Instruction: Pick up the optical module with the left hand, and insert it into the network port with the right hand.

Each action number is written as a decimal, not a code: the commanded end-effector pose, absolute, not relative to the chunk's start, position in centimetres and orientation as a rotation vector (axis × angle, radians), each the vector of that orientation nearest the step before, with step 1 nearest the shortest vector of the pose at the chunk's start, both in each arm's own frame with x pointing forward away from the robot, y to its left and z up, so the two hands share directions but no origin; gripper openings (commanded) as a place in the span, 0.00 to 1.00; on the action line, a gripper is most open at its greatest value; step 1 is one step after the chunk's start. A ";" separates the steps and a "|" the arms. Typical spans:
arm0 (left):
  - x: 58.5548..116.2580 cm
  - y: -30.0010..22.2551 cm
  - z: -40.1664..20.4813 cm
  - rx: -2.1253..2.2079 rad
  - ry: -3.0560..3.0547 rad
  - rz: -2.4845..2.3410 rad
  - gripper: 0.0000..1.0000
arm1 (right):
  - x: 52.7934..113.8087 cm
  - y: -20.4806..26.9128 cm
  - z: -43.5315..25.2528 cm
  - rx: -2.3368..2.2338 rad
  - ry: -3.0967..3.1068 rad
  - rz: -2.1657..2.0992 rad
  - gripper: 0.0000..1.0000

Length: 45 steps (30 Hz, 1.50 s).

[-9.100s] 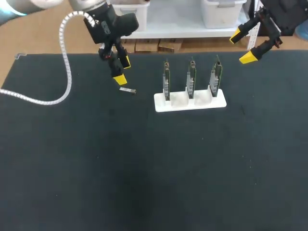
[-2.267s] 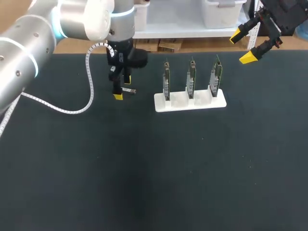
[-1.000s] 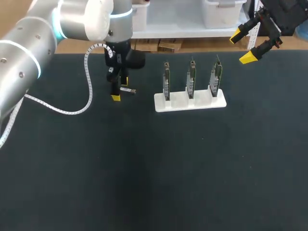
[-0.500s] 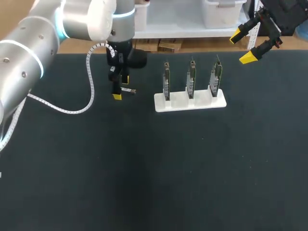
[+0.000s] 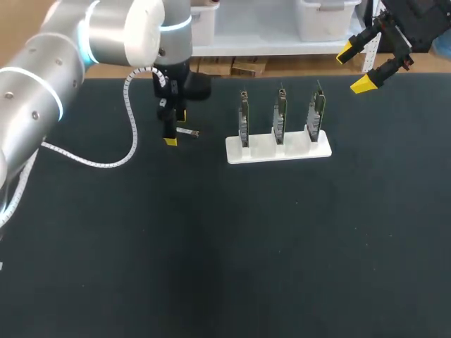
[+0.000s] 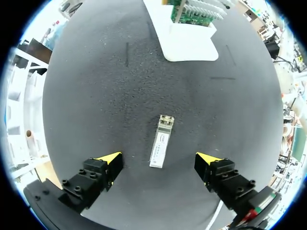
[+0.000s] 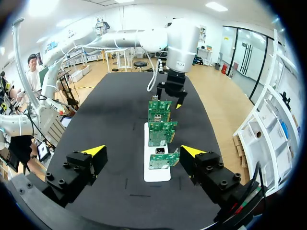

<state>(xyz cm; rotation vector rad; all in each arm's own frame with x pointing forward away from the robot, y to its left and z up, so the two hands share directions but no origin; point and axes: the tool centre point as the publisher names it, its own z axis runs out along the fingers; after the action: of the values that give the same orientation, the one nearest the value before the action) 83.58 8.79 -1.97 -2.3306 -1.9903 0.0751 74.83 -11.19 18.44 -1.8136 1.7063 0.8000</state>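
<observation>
The optical module (image 6: 160, 141), a small silver bar, lies flat on the black table; in the head view the module (image 5: 188, 132) is left of the white stand. My left gripper (image 6: 158, 158) hangs open right over it, one yellow tip on each side, neither touching. In the head view the left gripper (image 5: 173, 130) stands upright over the module. The white stand (image 5: 277, 147) holds three upright green boards with network ports (image 5: 280, 114). My right gripper (image 5: 357, 67) is open, high at the far right, holding nothing; in its own view the right gripper (image 7: 143, 151) faces the boards (image 7: 161, 131).
A white coiled cable (image 5: 106, 155) trails from my left arm across the table's left side. The stand (image 6: 189, 39) lies to the right of the left gripper, a short way past the module. Bare black table (image 5: 232, 253) stretches across the near half.
My left gripper has shifted very slightly around the module over the last second, staying open above it. The right arm and the module have kept still.
</observation>
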 end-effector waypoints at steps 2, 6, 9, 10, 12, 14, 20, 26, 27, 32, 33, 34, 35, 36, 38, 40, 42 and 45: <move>84.9 8.4 -2.6 -2.261 -1.918 0.179 1.00 | 74.6 -11.2 18.5 -1.811 1.708 0.794 1.00; 84.9 8.5 -2.9 -2.256 -1.910 0.185 1.00 | 74.6 -11.2 18.5 -1.811 1.708 0.794 1.00; 84.7 8.5 -3.0 -2.255 -1.910 0.188 1.00 | 74.6 -11.2 18.5 -1.811 1.708 0.794 1.00; 84.6 8.5 -3.0 -2.257 -1.911 0.188 1.00 | 74.6 -11.2 18.5 -1.811 1.708 0.794 1.00; 84.5 8.6 -3.3 -2.265 -1.911 0.187 0.60 | 74.6 -11.2 18.5 -1.811 1.708 0.794 1.00; 84.5 8.5 -3.4 -2.265 -1.912 0.187 0.15 | 74.6 -11.2 18.5 -1.811 1.708 0.794 1.00; 84.2 8.6 -3.5 -2.259 -1.915 0.185 0.00 | 74.6 -11.2 18.5 -1.811 1.708 0.794 1.00; 83.9 8.7 -2.9 -2.248 -1.925 0.164 0.00 | 74.6 -11.2 18.5 -1.811 1.708 0.794 1.00; 83.8 8.7 -2.8 -2.249 -1.925 0.158 0.00 | 74.6 -11.2 18.5 -1.811 1.708 0.794 1.00; 83.4 8.5 -1.5 -2.242 -1.943 0.145 0.00 | 74.6 -11.2 18.5 -1.811 1.708 0.794 1.00; 83.2 8.5 -1.1 -2.241 -1.953 0.144 0.00 | 74.6 -11.2 18.5 -1.811 1.708 0.794 1.00; 83.1 8.4 -0.7 -2.243 -1.961 0.144 0.00 | 74.6 -11.2 18.5 -1.811 1.708 0.794 1.00; 82.9 8.3 -0.3 -2.248 -1.981 0.149 0.00 | 74.6 -11.2 18.5 -1.811 1.708 0.794 1.00; 82.8 8.3 0.1 -2.250 -1.996 0.156 0.00 | 74.6 -11.2 18.5 -1.811 1.708 0.794 1.00; 82.4 8.3 0.8 -2.254 -2.029 0.164 0.00 | 74.6 -11.2 18.5 -1.811 1.708 0.794 1.00; 81.9 8.2 1.5 -2.246 -2.062 0.180 0.00 | 74.6 -11.2 18.5 -1.811 1.708 0.794 1.00; 81.4 8.2 2.3 -2.240 -2.123 0.206 0.00 | 74.6 -11.2 18.5 -1.811 1.708 0.794 1.00; 80.6 8.2 3.5 -2.215 -2.211 0.231 0.00 | 74.6 -11.2 18.5 -1.811 1.708 0.794 1.00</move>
<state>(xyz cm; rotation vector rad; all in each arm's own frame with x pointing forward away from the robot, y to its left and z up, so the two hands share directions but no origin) 81.89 7.38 2.67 -2.2001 -2.1611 0.2357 74.83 -11.19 18.44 -1.8136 1.7063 0.8000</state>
